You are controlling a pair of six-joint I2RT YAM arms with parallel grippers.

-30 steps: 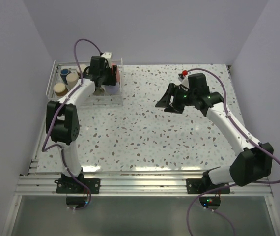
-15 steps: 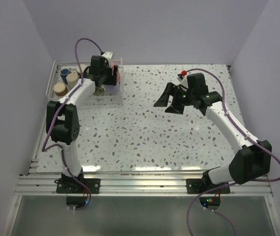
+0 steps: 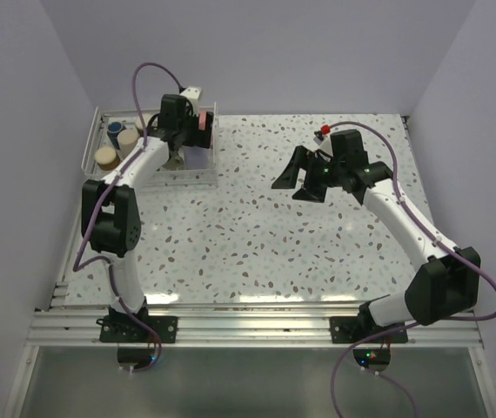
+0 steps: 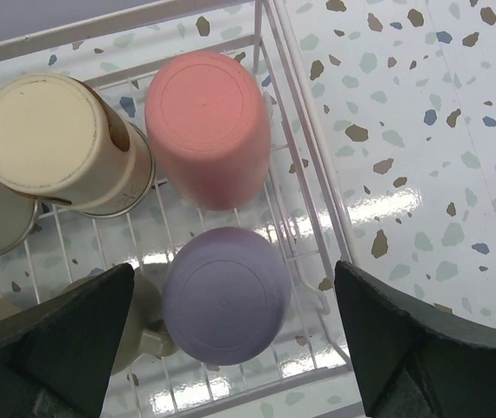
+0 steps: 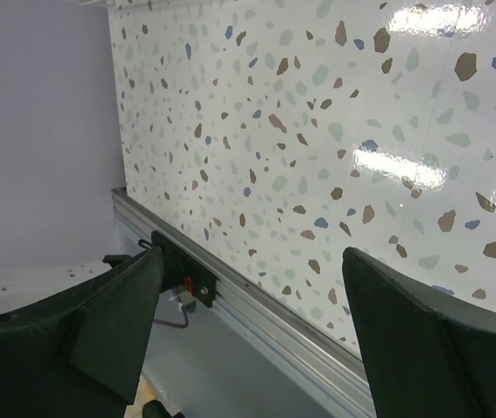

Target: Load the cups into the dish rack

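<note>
A: Left side, what can go wrong?

B: Left pincer [image 4: 235,272] hangs over the dish rack [image 4: 318,222], jaws wide apart, gripping nothing. The lavender cup [image 4: 224,294] sits mouth-down right under it, at the rack's right end on the near side. One finger looks to be over the rack's right rail. If the arm dips or swings on its way out, I'd expect that finger to hook the wire and drag the whole rack.

A: Is the cup stable?

B: Probably, but it's crowded. The pink cup [image 4: 208,126] is just behind it and the olive cup [image 4: 139,326] is just beside it, toward the rack's middle. A clipped base would knock it into either one. The beige cup [image 4: 52,139] seems to be perched on another cup. Can't tell whether it's nested or only resting there, so a jolt to the rack could topple it.

A: Right arm?

B: Right pincer [image 3: 304,178] is apart too and empty, over the table [image 3: 257,226], well to the right of the rack. The only risk I see is a clash if it heads for the rack while the left arm is above it.

A: How do the parts look?

B: The cups are small, round and smooth, flat bases up, in matte colours. A blue cup [image 3: 113,129] sits at the rack's left end. The rack is thin white wire with upright rails, and the speckled table shows through it.
</note>
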